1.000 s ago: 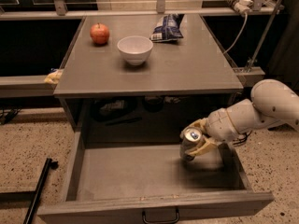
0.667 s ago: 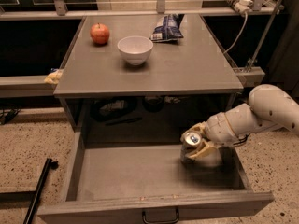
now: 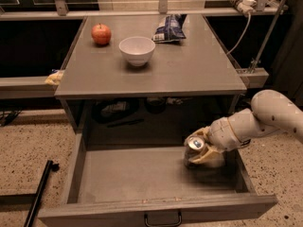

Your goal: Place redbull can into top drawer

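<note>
Robot test lab or workshop: grey table (image 3: 189,70), speckled terrazzo floor (image 3: 28,141), metal rail (image 3: 42,15), power strip (image 3: 239,1) with cable (image 3: 239,32) at rear. Gripper (image 3: 199,151) inside open top drawer (image 3: 132,174), right side, releasing redbull can (image 3: 195,144).

Up on the desk (image 3: 189,74): a red apple (image 3: 101,34), a white bowl (image 3: 137,50) near it, and a blue-white snack bag (image 3: 169,28) further back. A black rod (image 3: 39,193) lies on the speckled floor (image 3: 28,141), left side.

I can read no text, even on the slim silver-blue metal can (image 3: 195,144) my gripper (image 3: 202,153) releases inside the wide grey drawer (image 3: 132,175).
</note>
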`<state>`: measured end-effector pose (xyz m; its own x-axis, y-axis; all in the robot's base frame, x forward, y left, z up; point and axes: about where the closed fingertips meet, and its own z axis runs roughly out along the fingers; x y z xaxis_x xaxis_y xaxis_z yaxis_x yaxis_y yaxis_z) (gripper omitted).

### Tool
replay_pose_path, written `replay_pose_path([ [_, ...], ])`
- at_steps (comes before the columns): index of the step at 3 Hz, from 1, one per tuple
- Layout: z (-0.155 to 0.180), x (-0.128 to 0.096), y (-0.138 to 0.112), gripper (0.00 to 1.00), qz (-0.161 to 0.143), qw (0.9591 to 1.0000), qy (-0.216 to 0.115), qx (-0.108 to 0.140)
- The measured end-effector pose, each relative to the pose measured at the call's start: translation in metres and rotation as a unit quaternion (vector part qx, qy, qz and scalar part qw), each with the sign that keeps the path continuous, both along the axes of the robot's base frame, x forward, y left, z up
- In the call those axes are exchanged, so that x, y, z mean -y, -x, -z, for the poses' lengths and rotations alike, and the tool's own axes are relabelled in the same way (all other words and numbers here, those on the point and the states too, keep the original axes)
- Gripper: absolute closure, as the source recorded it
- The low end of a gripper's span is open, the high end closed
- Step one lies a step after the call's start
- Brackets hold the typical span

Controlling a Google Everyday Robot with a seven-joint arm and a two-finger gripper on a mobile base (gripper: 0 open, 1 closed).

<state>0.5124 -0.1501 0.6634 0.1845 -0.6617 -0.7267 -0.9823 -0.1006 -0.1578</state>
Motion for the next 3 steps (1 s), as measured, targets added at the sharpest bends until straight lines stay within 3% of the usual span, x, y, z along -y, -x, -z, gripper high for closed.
replay_pose_path([
  [3, 0.0001, -0.0001, 0.0, 0.11, 0.0, 1.0, 0.0, 0.0],
])
